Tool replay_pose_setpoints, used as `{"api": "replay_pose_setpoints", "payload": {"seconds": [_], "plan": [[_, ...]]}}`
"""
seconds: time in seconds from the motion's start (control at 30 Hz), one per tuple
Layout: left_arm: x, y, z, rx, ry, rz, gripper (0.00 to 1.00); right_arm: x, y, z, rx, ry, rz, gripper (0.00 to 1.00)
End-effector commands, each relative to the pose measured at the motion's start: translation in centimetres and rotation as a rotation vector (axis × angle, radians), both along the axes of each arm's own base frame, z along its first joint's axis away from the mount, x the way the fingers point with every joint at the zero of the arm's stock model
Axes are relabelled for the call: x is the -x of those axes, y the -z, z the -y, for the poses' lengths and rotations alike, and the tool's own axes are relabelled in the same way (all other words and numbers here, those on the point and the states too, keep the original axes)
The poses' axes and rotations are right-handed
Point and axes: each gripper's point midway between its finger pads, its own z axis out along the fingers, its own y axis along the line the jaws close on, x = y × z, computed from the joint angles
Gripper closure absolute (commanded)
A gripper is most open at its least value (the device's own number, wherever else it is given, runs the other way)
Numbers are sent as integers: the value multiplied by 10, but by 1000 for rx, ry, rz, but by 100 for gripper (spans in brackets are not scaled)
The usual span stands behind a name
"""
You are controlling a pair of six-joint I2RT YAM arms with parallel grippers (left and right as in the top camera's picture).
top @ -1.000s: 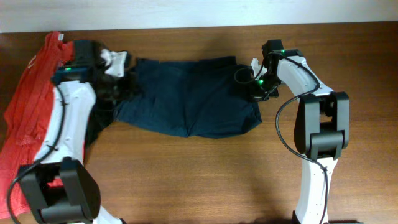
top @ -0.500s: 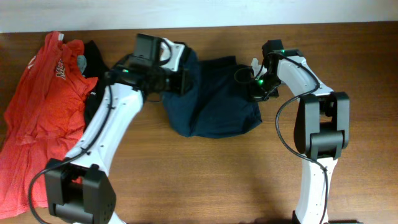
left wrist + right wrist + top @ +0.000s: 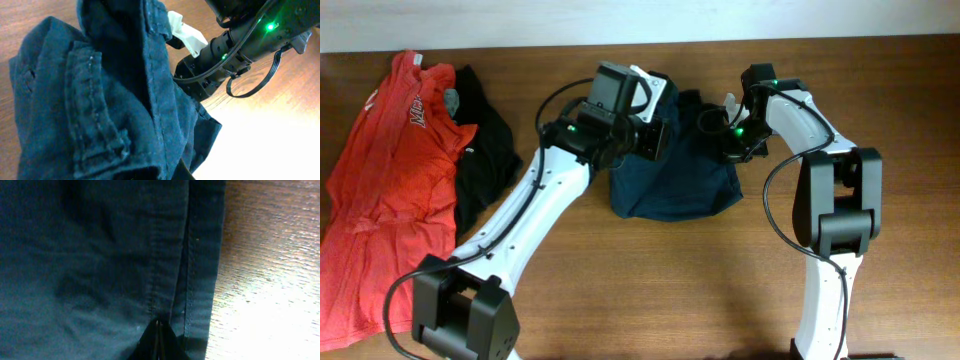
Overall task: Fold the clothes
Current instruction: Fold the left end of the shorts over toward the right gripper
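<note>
The first fold looked about half made: the navy shorts sat bunched on the table right of centre, their left part lifted and doubled over toward the right side, not yet laid flat. The left gripper hung above the upper left of the heap with its jaws closed on a raised edge of the shorts, dark cloth draping close beneath its wrist camera. The right gripper was pressed at the upper right edge, its tips pinched narrow on a stitched seam of the shorts, as the right wrist view showed. By my reckoning, what was left was to lay the carried part down, square the edges, smooth the lumps and probably make one more fold. Counted: one pair of shorts, one red-orange T-shirt spread at the far left, one small black garment just beside it, and two arms, both gripping the shorts
</note>
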Motion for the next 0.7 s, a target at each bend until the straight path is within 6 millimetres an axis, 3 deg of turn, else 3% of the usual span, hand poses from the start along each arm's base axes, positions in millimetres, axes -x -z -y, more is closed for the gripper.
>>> {"api": "replay_pose_setpoints", "payload": {"seconds": [0.0,0.23,0.43,0.6,0.67], "plan": [[-4,12,16,-1,13,-7,100,20,41,-1,20,-17,-100,96],[4,28,59,26,100,8,99,20,41,-1,20,-17,-100,96],[14,33,79,21,137,22,97,20,40,-4,1,-16,-101,96],[15,34,81,7,131,31,62,19,38,-10,-37,-15,-101,96],[14,34,80,-1,122,35,40,19,37,-11,-45,-14,-103,96]]}}
